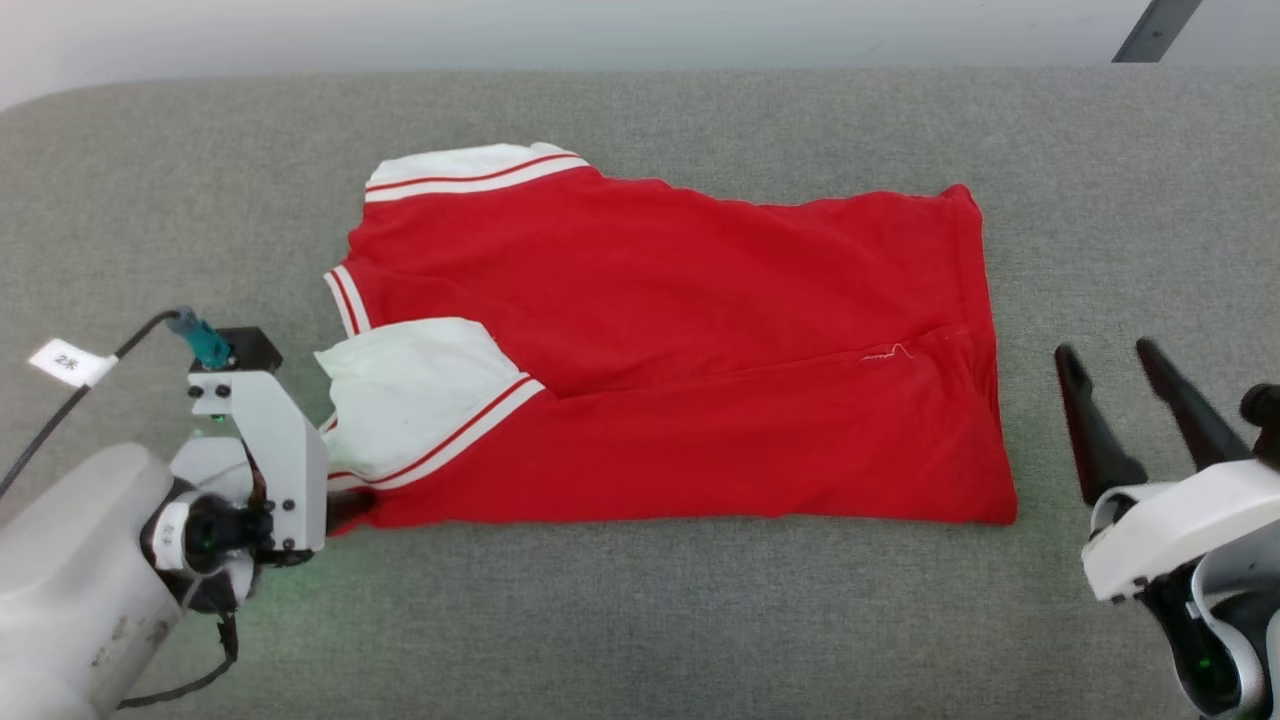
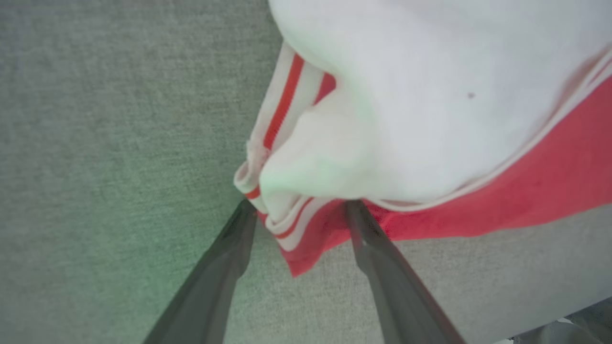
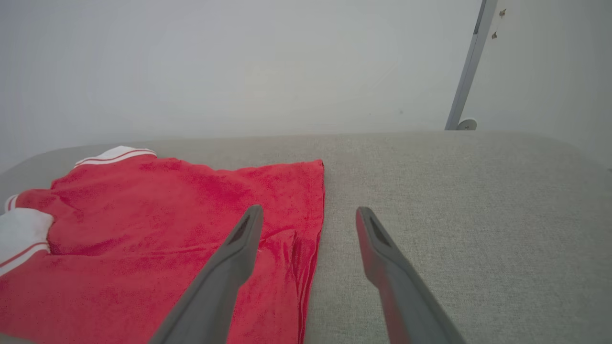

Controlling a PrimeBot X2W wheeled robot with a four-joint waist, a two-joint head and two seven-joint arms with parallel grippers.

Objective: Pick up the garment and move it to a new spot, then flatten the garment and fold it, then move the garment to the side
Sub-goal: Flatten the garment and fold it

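The garment (image 1: 680, 340), red with white sleeves and red-white striped trim, lies folded lengthwise on the grey cloth-covered table (image 1: 640, 620). My left gripper (image 2: 296, 208) is at its near left corner. The dark fingers (image 2: 368, 248) stand open on either side of the striped corner of the garment (image 2: 430, 110), touching the cloth's edge without pinching it. In the head view the left gripper (image 1: 345, 505) is mostly hidden under its own wrist. My right gripper (image 1: 1105, 350) hovers open and empty just right of the garment's right edge. The right wrist view shows that gripper (image 3: 310, 210) above the edge of the garment (image 3: 143, 229).
A grey metal post (image 3: 466, 71) stands behind the table at the far right, in front of a pale wall. A black cable with a white tag (image 1: 70, 362) runs off the left wrist. Bare grey cloth lies on all sides of the garment.
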